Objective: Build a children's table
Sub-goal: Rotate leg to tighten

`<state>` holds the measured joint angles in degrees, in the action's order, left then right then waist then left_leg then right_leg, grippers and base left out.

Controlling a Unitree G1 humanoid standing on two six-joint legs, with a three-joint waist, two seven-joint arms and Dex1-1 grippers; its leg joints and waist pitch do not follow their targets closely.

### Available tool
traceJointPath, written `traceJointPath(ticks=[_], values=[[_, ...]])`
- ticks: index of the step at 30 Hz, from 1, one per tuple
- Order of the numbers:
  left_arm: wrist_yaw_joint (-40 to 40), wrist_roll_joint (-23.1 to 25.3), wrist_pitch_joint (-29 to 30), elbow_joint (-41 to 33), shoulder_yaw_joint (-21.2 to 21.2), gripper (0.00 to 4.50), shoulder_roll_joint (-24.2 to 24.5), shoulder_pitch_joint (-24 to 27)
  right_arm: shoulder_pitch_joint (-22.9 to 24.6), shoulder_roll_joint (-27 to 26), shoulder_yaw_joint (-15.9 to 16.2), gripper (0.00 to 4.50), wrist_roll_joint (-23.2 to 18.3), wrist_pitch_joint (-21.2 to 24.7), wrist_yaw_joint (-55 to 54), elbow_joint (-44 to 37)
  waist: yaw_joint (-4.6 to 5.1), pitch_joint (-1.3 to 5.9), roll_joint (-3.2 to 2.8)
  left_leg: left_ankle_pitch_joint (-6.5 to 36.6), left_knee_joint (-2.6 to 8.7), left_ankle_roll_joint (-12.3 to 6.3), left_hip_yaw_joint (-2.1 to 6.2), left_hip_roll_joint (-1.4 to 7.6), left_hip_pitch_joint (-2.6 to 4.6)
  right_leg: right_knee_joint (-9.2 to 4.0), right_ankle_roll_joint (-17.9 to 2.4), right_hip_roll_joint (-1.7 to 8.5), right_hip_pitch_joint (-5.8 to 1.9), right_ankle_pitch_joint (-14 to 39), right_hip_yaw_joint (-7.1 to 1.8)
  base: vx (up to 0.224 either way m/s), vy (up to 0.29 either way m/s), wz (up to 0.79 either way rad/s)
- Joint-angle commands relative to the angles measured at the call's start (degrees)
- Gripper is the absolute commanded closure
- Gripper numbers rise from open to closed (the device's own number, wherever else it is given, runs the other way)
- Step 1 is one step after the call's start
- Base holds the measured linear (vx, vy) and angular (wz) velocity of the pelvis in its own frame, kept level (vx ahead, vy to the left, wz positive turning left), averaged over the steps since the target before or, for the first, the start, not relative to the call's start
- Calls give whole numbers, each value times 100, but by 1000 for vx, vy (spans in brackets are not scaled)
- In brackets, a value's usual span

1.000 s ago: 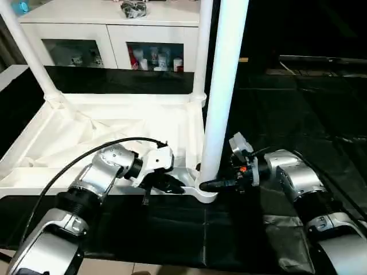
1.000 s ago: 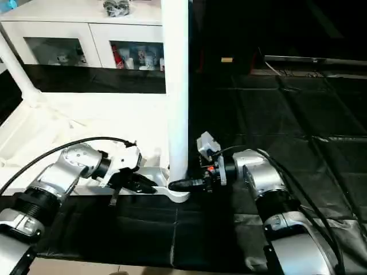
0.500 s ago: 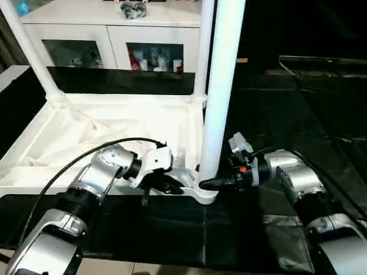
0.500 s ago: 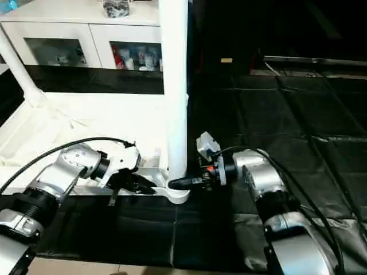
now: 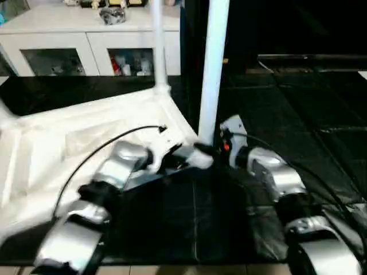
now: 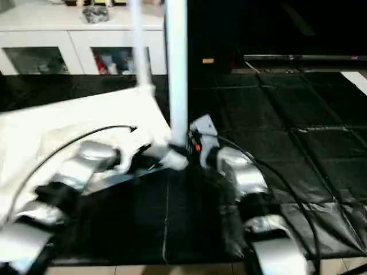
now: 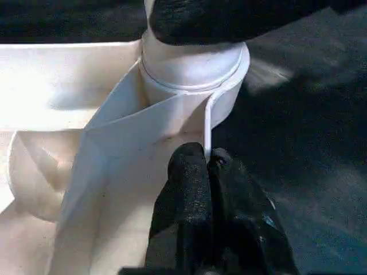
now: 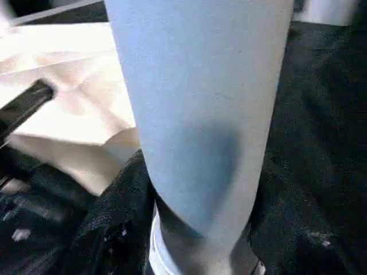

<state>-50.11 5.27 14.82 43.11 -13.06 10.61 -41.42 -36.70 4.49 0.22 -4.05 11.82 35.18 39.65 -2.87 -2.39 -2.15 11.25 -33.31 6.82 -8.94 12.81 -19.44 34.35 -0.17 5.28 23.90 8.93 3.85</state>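
Left gripper (image 7: pixel 207 163) is closed with both black fingers pinching the thin white rim of the table top (image 5: pixel 69 143), just beside the near corner socket (image 7: pixel 192 74). Right gripper (image 5: pixel 209 150) sits at the base of the near leg (image 5: pixel 213 63), on the side of the socket opposite the left gripper; whether its fingers are closed on the leg or only alongside it cannot be told. In the left wrist view a black finger (image 7: pixel 229 17) lies against the leg just above the socket collar.

White table top lies underside up on black floor mats (image 5: pixel 298 114), its ribbed hollow facing upward. Near leg stands upright in the corner socket. A second leg (image 5: pixel 159 40) stands upright in the socket at the next corner, further from the robot. A black cable (image 5: pixel 109 149) arcs over the left forearm above the table top.

Behind the table top stands a white cabinet (image 5: pixel 86 46) with glass doors, small items visible inside and on its top.
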Motion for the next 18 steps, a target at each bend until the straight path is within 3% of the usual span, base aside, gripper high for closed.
traceJointPath(ticks=[1, 2, 4, 6, 9, 12, 18], values=[[253, -62, 5, 15, -68, 450, -422, -191, -69, -595, 402, 252, 7, 156, -40, 191, -38, 339, 13, 1276, 414, -151, -87, -108, -101, -462, -1087, 161, -354, 1866, -136, 0, 0, 0], [276, -53, 5, 21, -60, 450, -434, -197, -75, -658, 369, 252, -51, 159, -8, 190, -34, 337, 35, 1284, 414, -165, -92, -108, -103, -465, -1094, 157, -354, 1844, -136, 0, 0, 0], [291, -46, 14, 15, -56, 450, -426, -197, -75, -697, 355, 252, -90, 140, 2, 172, -41, 343, 23, 1277, 423, -205, -91, -95, -94, -459, -1146, 168, -361, 1729, -137, 0, 0, 0], [221, -40, -15, -54, -63, 450, -320, -133, -74, -698, 323, 182, -129, 99, 38, 165, -38, 336, 38, 1285, 427, -232, -92, -92, -101, -459, -1156, 171, -365, 1717, -138, 0, 0, 0], [162, -43, -52, -101, -61, 450, -235, -75, -47, -642, 305, 179, -146, 113, 118, 134, -31, 323, 30, 1363, 435, -242, -96, -90, -94, -475, -1135, 176, -352, 1835, -140, 0, 0, 0], [100, -51, -94, -138, -8, 450, -108, -11, 49, -438, 281, 142, -153, 111, 267, -12, -23, 323, 42, 1367, 439, -242, -94, -91, -101, -481, -1096, 181, -361, 1902, -143, 0, 0, 0], [-186, -98, -286, -238, -7, 450, 73, 85, 79, -75, 107, 92, -263, 52, 571, -44, -31, 362, 48, 986, 403, -351, -106, -79, -112, -404, -1339, 176, -383, 1194, -152, 0, 0, 0]])
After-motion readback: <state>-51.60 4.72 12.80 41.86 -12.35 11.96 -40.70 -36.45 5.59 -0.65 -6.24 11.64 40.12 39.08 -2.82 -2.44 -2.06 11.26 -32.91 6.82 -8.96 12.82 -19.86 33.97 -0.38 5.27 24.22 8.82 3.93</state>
